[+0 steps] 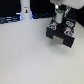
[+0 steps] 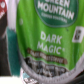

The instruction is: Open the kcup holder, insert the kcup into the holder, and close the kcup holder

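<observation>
Kcup [image 2: 47, 35] filling the wrist view, green lid up close, dark pod slot just beyond its rim. In the exterior view, sitting at the tip of the end effector [image 1: 59, 19], directly over the holder [image 1: 61, 34]. End effector apparently closed on the kcup, though fingers too blurred to confirm. Holder open, on the tabletop [image 1: 30, 57] toward the exterior view's right. Best now: centre over one slot, descend straight, release only once seated. White post [image 1: 25, 10] well apart.

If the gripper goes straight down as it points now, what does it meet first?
Probably the kcup holder right below the gripper, which grips the kcup; depth is unclear.
</observation>
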Available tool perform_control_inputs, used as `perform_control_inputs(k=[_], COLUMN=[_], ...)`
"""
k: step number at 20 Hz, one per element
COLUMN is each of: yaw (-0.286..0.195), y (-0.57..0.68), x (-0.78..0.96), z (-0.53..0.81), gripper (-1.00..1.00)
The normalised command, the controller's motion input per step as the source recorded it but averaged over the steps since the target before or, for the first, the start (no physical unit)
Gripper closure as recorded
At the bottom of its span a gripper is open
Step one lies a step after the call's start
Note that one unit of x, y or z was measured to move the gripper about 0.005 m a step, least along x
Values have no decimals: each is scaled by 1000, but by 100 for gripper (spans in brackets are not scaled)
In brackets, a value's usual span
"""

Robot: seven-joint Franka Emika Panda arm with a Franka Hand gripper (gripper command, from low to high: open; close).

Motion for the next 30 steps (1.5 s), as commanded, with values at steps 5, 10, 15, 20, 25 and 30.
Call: perform_control_inputs(k=[5, 10, 15, 20, 25, 30], yaw=[52, 52, 13, 5, -15, -31], y=[420, 282, 83, 16, 2, 6], x=[77, 169, 79, 37, 368, 470], z=[-63, -76, -152, -131, 283, 235], gripper=[100, 100, 100, 100, 100, 100])
